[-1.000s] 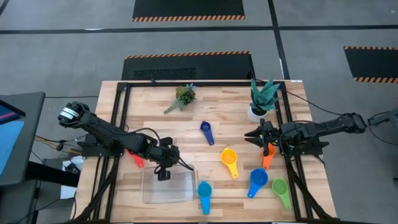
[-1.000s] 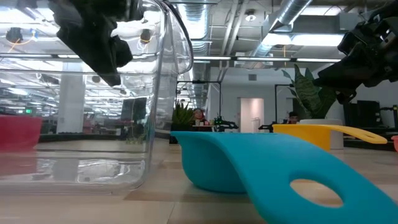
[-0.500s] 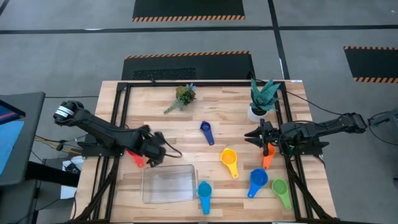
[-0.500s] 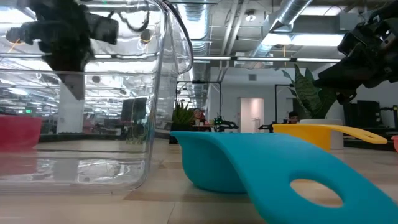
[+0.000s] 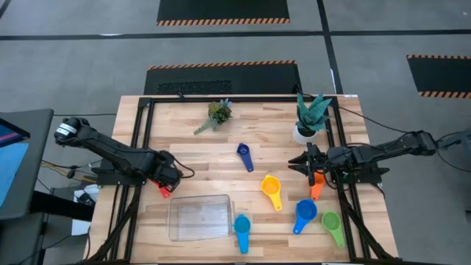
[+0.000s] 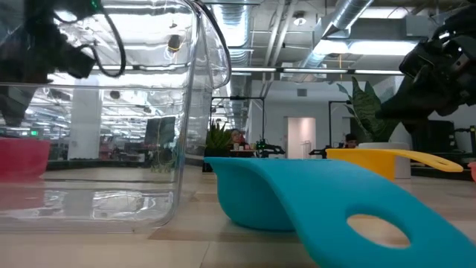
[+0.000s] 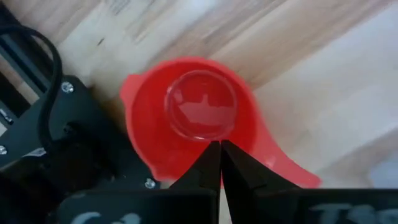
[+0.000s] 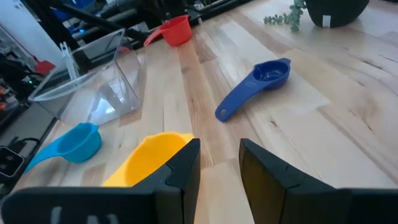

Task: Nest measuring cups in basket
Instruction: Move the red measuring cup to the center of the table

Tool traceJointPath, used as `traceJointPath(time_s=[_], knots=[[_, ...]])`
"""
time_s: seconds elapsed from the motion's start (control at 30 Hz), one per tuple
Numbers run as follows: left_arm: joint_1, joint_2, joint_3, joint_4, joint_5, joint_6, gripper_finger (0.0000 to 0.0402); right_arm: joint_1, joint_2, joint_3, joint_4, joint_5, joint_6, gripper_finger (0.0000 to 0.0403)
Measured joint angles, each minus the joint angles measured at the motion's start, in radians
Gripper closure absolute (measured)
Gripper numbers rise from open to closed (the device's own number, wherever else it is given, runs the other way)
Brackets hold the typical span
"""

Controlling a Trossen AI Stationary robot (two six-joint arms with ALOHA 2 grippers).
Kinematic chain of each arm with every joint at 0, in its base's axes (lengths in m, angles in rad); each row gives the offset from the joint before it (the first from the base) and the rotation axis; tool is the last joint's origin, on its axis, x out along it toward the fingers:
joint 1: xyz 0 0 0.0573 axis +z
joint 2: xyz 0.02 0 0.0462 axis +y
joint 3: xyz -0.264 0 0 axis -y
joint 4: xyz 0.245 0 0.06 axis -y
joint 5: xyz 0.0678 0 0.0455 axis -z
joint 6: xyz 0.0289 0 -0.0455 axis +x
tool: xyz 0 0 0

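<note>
Basket [image 5: 199, 218] sits empty near the worktop's front edge, left of centre. Your left end effector [image 5: 166, 179] hovers over the red cup [image 7: 186, 118] by the left edge, fingers pinched together with nothing held; descend like that and you'll knock the cup away. Right end effector [image 5: 307, 163] waits near the orange cup [image 5: 316, 186], slightly parted, empty.

I watched the left gripper [image 5: 166, 179] pull back from over the basket [image 5: 199, 218] to the red cup [image 5: 163, 191] at the bench's left edge, fingers pressed together. Right gripper [image 5: 304, 163] edged slightly downward.
</note>
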Motion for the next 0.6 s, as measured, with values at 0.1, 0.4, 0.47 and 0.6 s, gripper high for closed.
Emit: traceJointPath(time_s=[0.1, 0.4, 0.47, 0.6], knots=[[0.020, 0.000, -0.039, 0.051, 0.008, 0.016, 0.0401, 0.000, 0.005, 0.000, 0.015, 0.001, 0.000, 0.0268], [0.142, 0.108, -0.098, 0.203, 0.010, 0.264, 0.0401, 0.000, 0.004, 0.000, 0.045, 0.001, -0.001, 0.0268], [0.178, 0.150, -0.097, 0.289, 0.009, 0.349, 0.0401, 0.000, 0.004, 0.000, 0.046, 0.001, -0.001, 0.0268], [0.240, 0.214, -0.090, 0.509, 0.031, 0.506, 0.0401, 0.000, 0.003, 0.000, 0.049, 0.001, -0.001, 0.0270]])
